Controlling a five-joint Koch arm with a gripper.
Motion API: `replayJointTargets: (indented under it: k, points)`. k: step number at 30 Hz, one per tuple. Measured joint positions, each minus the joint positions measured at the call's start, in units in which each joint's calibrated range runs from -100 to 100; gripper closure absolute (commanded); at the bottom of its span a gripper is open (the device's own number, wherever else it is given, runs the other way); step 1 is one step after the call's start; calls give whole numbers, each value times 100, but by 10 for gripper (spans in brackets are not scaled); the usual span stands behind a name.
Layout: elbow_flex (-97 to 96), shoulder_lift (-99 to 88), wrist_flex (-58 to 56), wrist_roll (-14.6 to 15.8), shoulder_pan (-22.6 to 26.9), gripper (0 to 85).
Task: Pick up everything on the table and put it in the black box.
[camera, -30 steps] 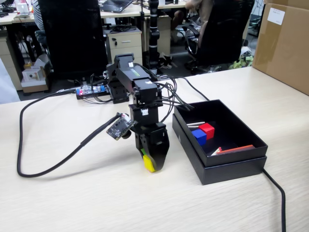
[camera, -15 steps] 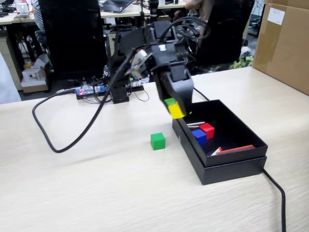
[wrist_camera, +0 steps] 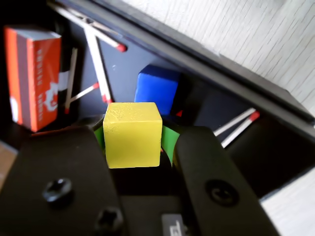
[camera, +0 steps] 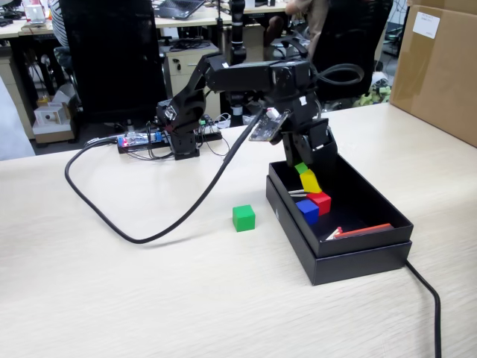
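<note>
Pincer (camera: 307,177) is clamped on the yellow cube (wrist_camera: 132,133), which the wrist view shows wedged between the two black jaws with green pads either side, so you are carrying it, not yet releasing. You have it hanging over the far end of the black box (camera: 387,237), low above the floor, presumably so it drops short and stays inside. Directly below in the wrist view sits the blue cube (wrist_camera: 156,90); in the fixed view the red cube (camera: 321,201) rests just beside it on the far side, both already in the box. An orange matchbox (wrist_camera: 32,73) and loose matches (wrist_camera: 101,46) also lie on the box floor. One green cube (camera: 243,217) remains on the table (camera: 149,298), near the box's left wall but apart from it, in the fixed view. My judgement: release here, then go back for green. Thick black cable (camera: 179,220) loops across the table left of that cube; keep your return path clear of it.
</note>
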Motion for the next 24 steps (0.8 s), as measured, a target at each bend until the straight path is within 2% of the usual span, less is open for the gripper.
replayJointTargets:
  k: [3,6,13,20,24]
  points:
    - [-64,207,0,20,-24,798]
    - [-183,220,0,20,-34,654]
    - [-438,142,-194,20,-39,460]
    - [-466,-1838,-325,20,-264,460]
    - [-1470,-3042,-333,5,-552,450]
